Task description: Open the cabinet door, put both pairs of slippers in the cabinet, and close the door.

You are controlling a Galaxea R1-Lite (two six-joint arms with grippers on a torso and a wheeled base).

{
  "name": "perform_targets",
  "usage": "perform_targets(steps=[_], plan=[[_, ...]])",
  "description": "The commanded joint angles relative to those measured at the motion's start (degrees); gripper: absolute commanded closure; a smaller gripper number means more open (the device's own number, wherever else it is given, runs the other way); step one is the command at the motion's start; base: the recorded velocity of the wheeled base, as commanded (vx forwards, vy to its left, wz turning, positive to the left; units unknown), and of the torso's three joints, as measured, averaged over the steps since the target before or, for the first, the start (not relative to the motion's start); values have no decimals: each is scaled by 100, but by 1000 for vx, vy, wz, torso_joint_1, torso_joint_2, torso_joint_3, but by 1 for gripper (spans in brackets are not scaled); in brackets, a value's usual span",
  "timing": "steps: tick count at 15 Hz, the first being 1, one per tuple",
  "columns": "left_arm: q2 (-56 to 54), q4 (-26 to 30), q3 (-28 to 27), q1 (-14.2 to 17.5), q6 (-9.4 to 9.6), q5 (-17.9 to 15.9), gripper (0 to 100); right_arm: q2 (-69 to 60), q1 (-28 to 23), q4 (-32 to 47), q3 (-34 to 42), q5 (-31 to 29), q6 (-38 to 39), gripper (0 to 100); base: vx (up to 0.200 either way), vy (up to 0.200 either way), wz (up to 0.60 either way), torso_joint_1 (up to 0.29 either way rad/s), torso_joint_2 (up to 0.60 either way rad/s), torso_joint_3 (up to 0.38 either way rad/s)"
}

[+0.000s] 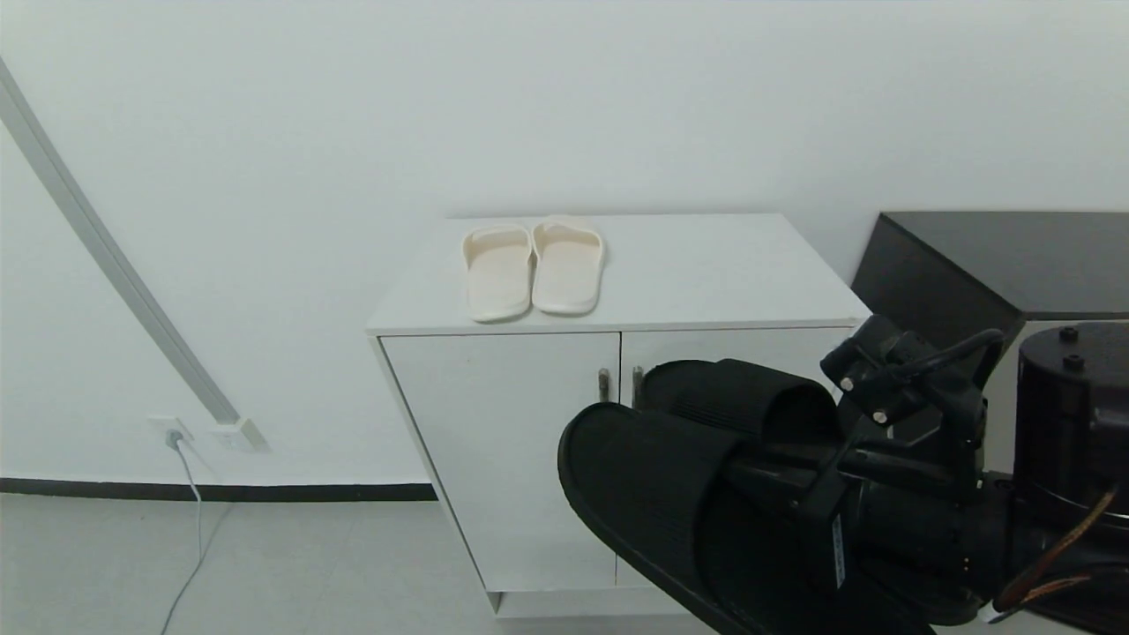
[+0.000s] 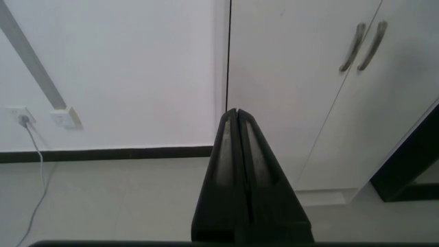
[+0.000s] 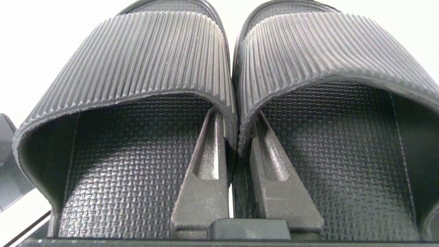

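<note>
Black slippers [image 1: 670, 476] fill the foreground, a pair held side by side in the air in front of the cabinet's right door. The right gripper [image 3: 235, 123] has one finger inside each shoe and pinches their two inner walls together, so that's a firm grasp. Behind them stands the white cabinet [image 1: 494, 441], both doors closed. Beside it on the right sits a dark tabletop [image 1: 1014, 247]. Up on the cabinet's top, the cream slippers [image 1: 534, 269] lie side by side, touching, near the left end. The left gripper [image 2: 236, 111] is clenched on nothing, fingers pressed flat together, facing the cabinet's left front edge. Two slim door handles [image 1: 604, 384] stand just beside each other at the centre seam. Low on the wall, a socket [image 1: 172, 432] has a cable plugged in.
</note>
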Motion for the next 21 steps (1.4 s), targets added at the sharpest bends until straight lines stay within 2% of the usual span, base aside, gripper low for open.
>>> perform_targets(steps=[1,13,21], plan=[[7,0,0,-9,-4,2,0,9,2,-3,3,-2,1,100,0,0,0,-217,544,320],[7,0,0,0,-13,2,0,9,2,-3,73,-2,-87,100,0,0,0,-182,504,319],[7,0,0,0,5,-15,0,44,2,-3,170,15,-87,100,0,0,0,-99,453,353]])
